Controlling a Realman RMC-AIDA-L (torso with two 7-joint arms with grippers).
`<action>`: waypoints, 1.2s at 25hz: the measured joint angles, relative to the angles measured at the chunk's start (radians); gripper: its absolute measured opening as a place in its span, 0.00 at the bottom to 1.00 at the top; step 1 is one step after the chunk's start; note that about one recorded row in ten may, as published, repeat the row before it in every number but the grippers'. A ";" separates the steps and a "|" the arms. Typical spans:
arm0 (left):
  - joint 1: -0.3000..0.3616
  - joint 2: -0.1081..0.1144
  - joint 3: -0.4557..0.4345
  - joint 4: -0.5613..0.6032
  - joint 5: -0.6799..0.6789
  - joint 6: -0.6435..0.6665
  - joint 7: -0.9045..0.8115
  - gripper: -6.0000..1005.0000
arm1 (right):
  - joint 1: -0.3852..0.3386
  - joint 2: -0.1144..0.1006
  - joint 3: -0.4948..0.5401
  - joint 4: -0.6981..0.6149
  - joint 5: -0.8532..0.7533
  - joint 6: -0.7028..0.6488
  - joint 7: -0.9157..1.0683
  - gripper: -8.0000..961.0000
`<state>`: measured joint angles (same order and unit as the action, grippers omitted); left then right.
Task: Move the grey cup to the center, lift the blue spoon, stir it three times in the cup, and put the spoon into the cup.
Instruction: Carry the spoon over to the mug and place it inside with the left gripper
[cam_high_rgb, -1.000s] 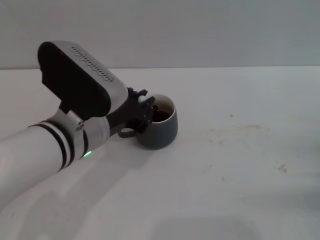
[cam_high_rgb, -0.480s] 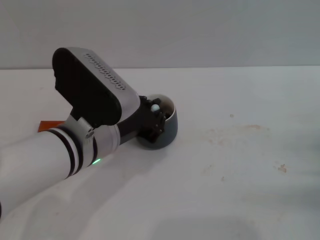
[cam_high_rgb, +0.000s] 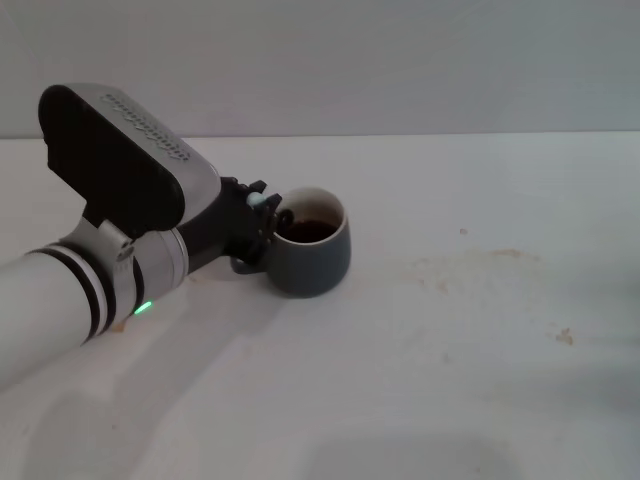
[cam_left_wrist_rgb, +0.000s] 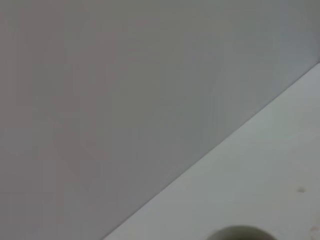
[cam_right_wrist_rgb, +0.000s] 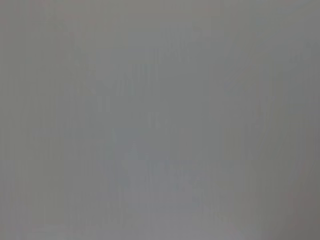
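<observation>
The grey cup (cam_high_rgb: 312, 262) stands on the white table, left of the middle, its handle pointing toward my left arm and dark brown liquid (cam_high_rgb: 305, 230) inside. My left gripper (cam_high_rgb: 262, 212) hovers at the cup's left rim, shut on the blue spoon (cam_high_rgb: 262, 200). Only the spoon's pale handle end shows between the black fingers; its lower part reaches down inside the rim. A sliver of the cup's rim (cam_left_wrist_rgb: 240, 233) shows in the left wrist view. My right gripper is out of view.
The white table (cam_high_rgb: 480, 330) carries faint brownish stains to the right of the cup. A plain grey wall runs along its back edge. The right wrist view holds only flat grey.
Earlier my left gripper leaned over the cup and covered most of its opening. It has since swung back left with the spoon, so the liquid shows again. The cup stayed put.
</observation>
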<state>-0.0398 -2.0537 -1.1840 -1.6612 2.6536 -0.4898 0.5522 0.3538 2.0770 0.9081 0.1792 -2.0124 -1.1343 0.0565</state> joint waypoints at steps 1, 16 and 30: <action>-0.013 0.000 -0.022 0.008 -0.001 0.003 0.009 0.15 | 0.000 0.000 0.000 0.000 0.000 0.000 0.000 0.01; -0.094 -0.002 0.034 0.037 -0.017 0.003 0.011 0.15 | -0.002 0.000 0.000 0.004 0.000 0.001 0.001 0.01; 0.015 0.002 0.051 -0.031 -0.011 -0.001 0.018 0.15 | 0.000 0.001 -0.009 0.005 0.000 0.001 0.002 0.01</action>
<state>-0.0251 -2.0518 -1.1328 -1.6924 2.6425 -0.4905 0.5703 0.3541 2.0778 0.8995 0.1841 -2.0124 -1.1336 0.0583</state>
